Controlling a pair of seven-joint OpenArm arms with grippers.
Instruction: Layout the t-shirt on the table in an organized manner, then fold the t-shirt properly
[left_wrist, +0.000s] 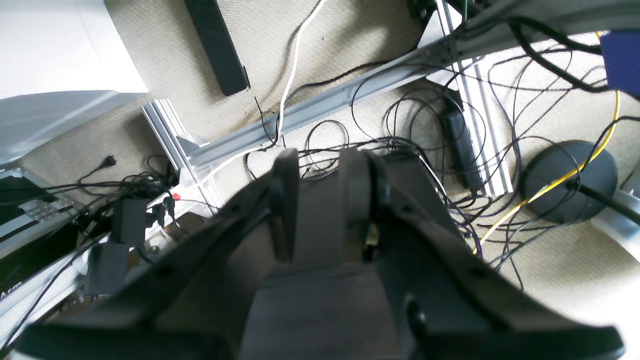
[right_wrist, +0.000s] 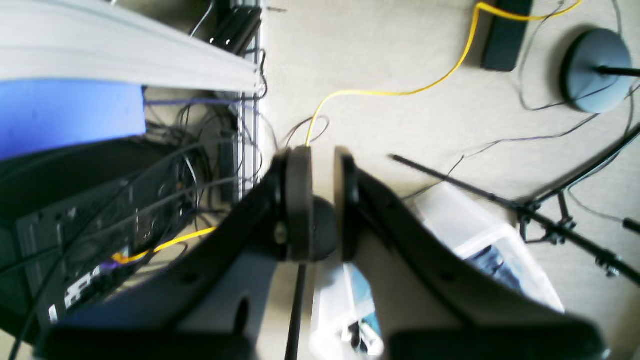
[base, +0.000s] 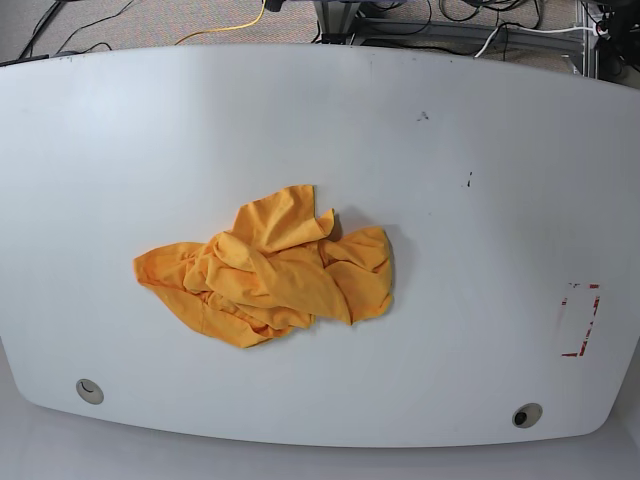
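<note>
The orange-yellow t-shirt (base: 270, 275) lies crumpled in a wrinkled heap a little left of the middle of the white table (base: 450, 150). Neither arm shows in the base view. Both wrist views look down at the floor beside the table, away from the shirt. In the left wrist view my left gripper (left_wrist: 320, 160) has its jaws nearly shut with nothing between them. The right wrist view shows my right gripper (right_wrist: 323, 155) with its pads nearly together, only a thin gap, holding nothing.
A red tape outline (base: 580, 320) marks the table's right side. Two round grommets (base: 89, 391) (base: 526, 415) sit near the front edge. Under the grippers lie tangled cables (left_wrist: 500, 125), aluminium rails (left_wrist: 320, 107), a round stand base (left_wrist: 565, 180) and a clear plastic box (right_wrist: 480, 235).
</note>
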